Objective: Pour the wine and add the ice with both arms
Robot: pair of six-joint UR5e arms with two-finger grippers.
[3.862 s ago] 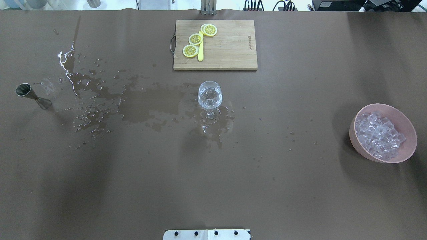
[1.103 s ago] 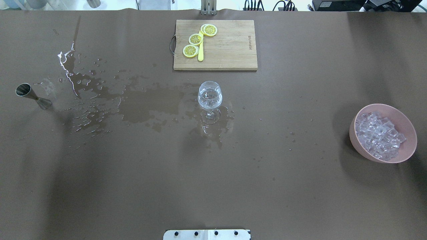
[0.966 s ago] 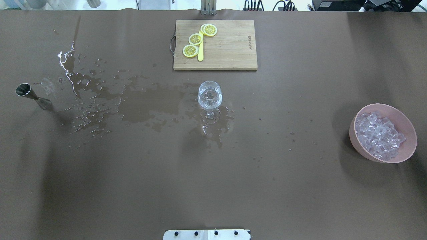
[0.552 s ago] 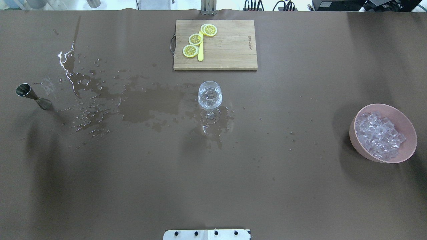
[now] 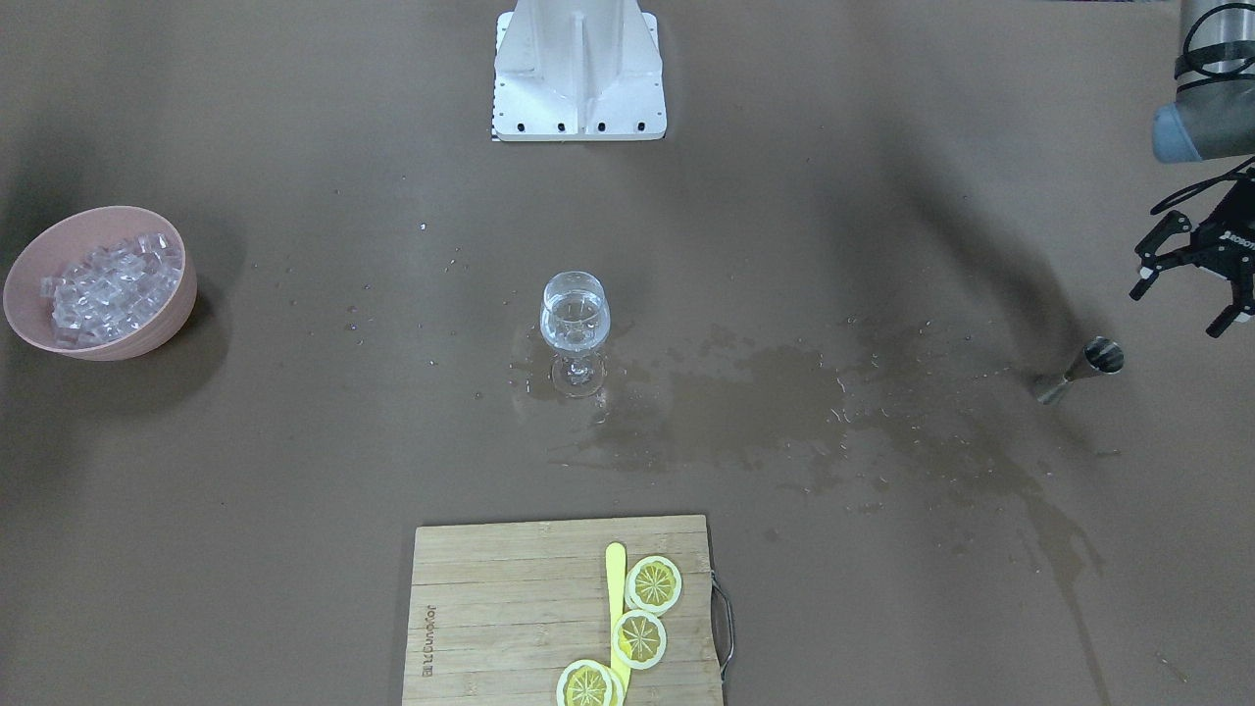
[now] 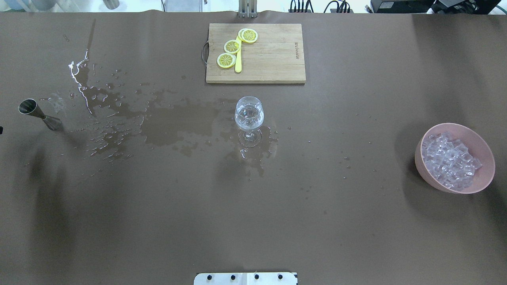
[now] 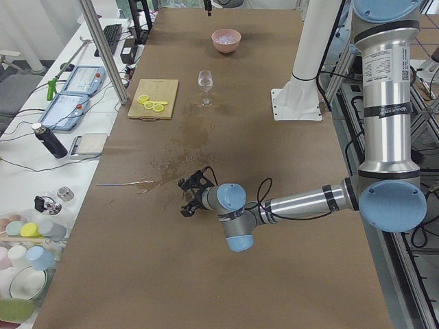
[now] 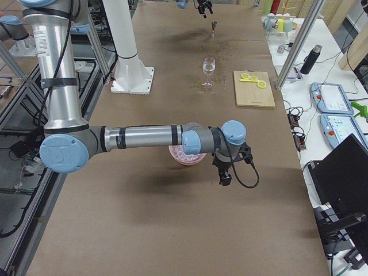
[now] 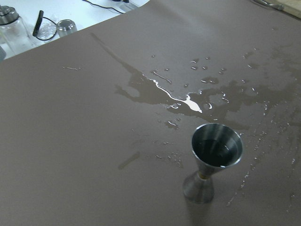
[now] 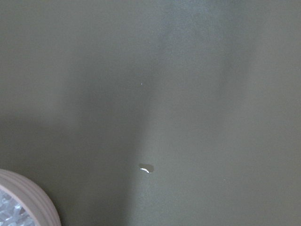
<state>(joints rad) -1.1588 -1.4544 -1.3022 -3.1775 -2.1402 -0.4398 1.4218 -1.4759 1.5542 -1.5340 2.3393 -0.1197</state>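
A wine glass [image 6: 248, 114] stands mid-table with clear contents; it also shows in the front view [image 5: 575, 319]. The ice [image 6: 449, 160] fills a pink bowl [image 6: 486, 174] at the right. A steel jigger [image 6: 37, 114] stands at the far left, and the left wrist view [image 9: 214, 160] shows a little clear liquid in it. My left gripper [image 5: 1177, 312] is open and empty, hanging beside the jigger [image 5: 1079, 371]. My right gripper [image 8: 223, 177] hovers just beyond the bowl; it is open.
A wooden cutting board [image 6: 273, 55] with lemon slices [image 6: 231, 46] lies at the back centre. Spilled liquid [image 6: 170, 122] spreads from the jigger to the glass. The white base plate [image 6: 245, 278] is at the front edge.
The shadow on the left of the table has shifted, and a tip of my left gripper now shows at the overhead view's left edge. The glass, jigger and bowl have not moved.
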